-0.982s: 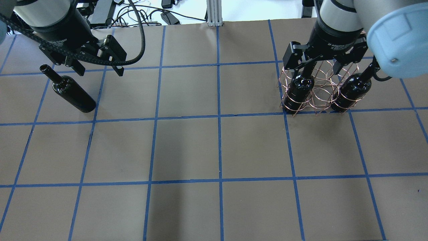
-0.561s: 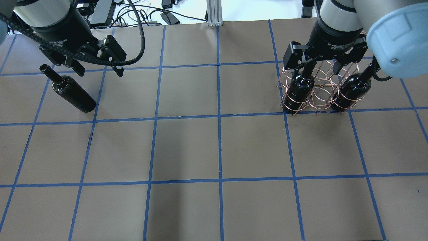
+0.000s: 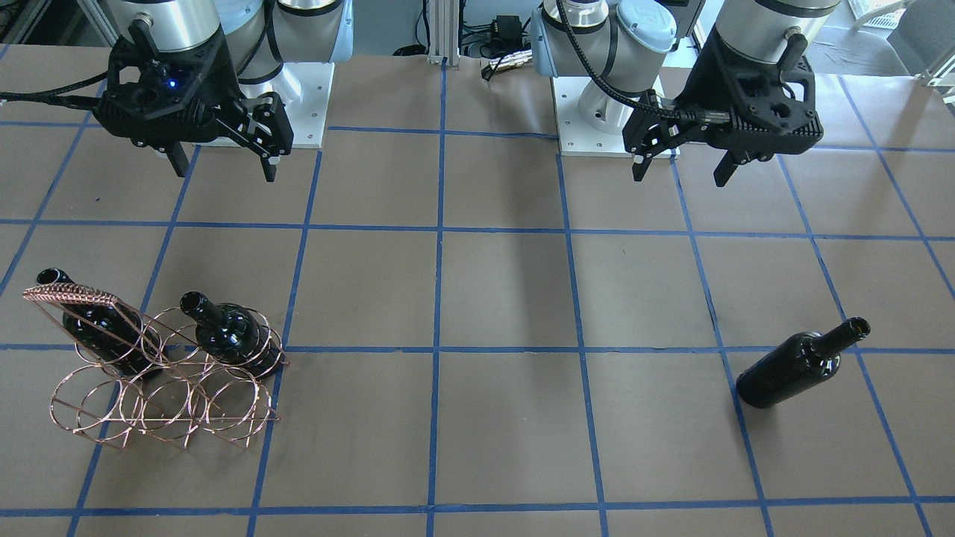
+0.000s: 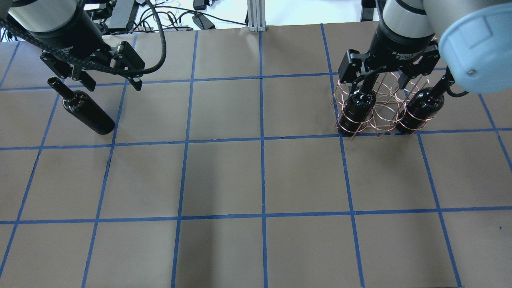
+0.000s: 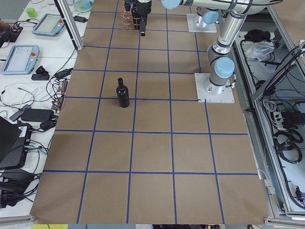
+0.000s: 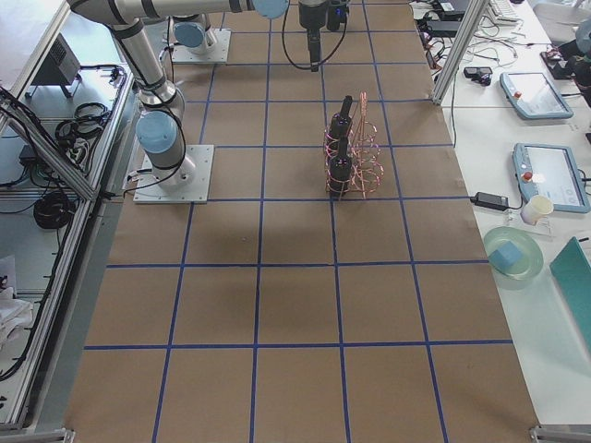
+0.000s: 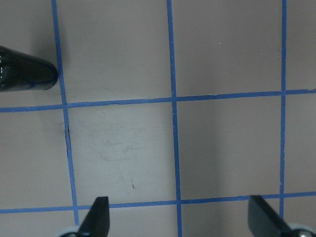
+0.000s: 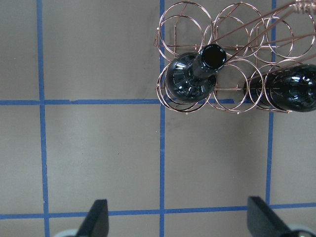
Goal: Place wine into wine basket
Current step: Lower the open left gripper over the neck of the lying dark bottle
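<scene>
A near-black wine bottle (image 4: 86, 112) stands upright at the table's far left; it also shows in the front view (image 3: 794, 365). My left gripper (image 4: 113, 82) is open and empty, hovering just beyond and right of it; only the bottle's base (image 7: 24, 76) shows in the left wrist view. The copper wire basket (image 4: 384, 86) stands at the far right and holds two identical bottles (image 4: 359, 106) (image 4: 424, 108) in its outer rings; the middle ring is empty. My right gripper (image 4: 380, 78) is open and empty above the basket (image 8: 237, 48).
The brown table has a blue tape grid (image 4: 262, 138). Cables and a metal post (image 4: 256, 16) lie beyond the far edge. The robot bases (image 3: 597, 127) are bolted at the near side. Side tables with tablets (image 6: 531, 92) flank the table ends.
My left gripper has shifted slightly to the left and away, nearer the standing bottle's neck. The right gripper, the basket and all bottles have not moved.
</scene>
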